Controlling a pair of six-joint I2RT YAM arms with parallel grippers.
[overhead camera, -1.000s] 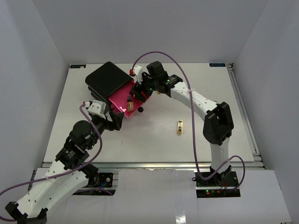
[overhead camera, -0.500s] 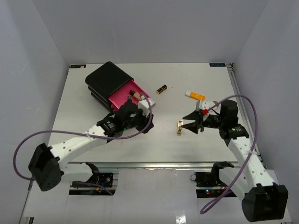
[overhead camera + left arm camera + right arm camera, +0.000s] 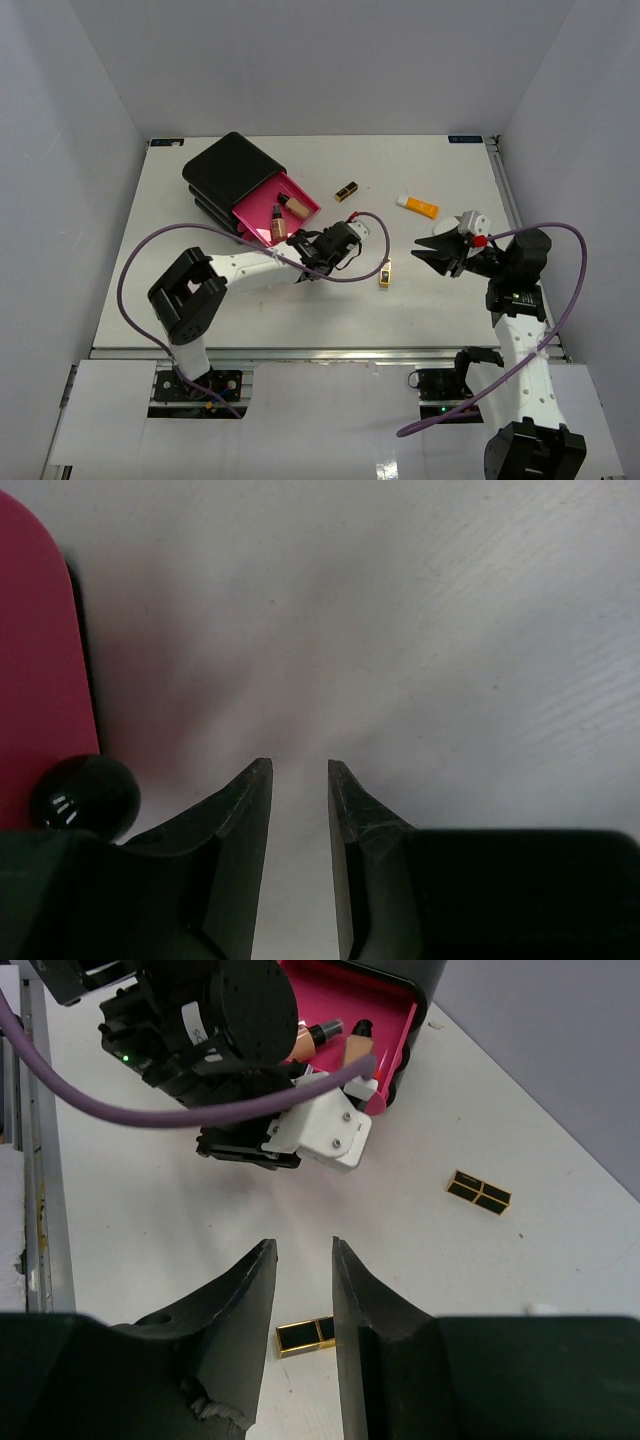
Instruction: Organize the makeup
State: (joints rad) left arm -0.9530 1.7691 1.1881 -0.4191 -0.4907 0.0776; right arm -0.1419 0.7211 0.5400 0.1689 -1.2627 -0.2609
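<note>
A pink drawer [image 3: 258, 205] stands pulled out of the black box [image 3: 228, 168], with two beige foundation bottles [image 3: 278, 222] lying in it. One black-and-gold lipstick [image 3: 385, 273] lies mid-table, another lipstick [image 3: 346, 190] farther back, and an orange tube [image 3: 418, 207] to the right. My left gripper [image 3: 322, 248] hovers just right of the drawer, its jaws a narrow gap apart over bare table [image 3: 300, 765]. My right gripper [image 3: 430, 250] points left toward the near lipstick [image 3: 308, 1335] from above, jaws nearly together and empty [image 3: 303, 1245].
The drawer's black knob [image 3: 85, 792] sits close to my left finger, beside the drawer's pink edge [image 3: 35, 670]. The left arm's purple cable [image 3: 365, 215] loops over the table near the lipstick. Grey walls enclose the table on three sides.
Both grippers' jaws have narrowed. The left arm has folded, its gripper now right of the drawer. The right gripper has drawn back rightward from the near lipstick.
</note>
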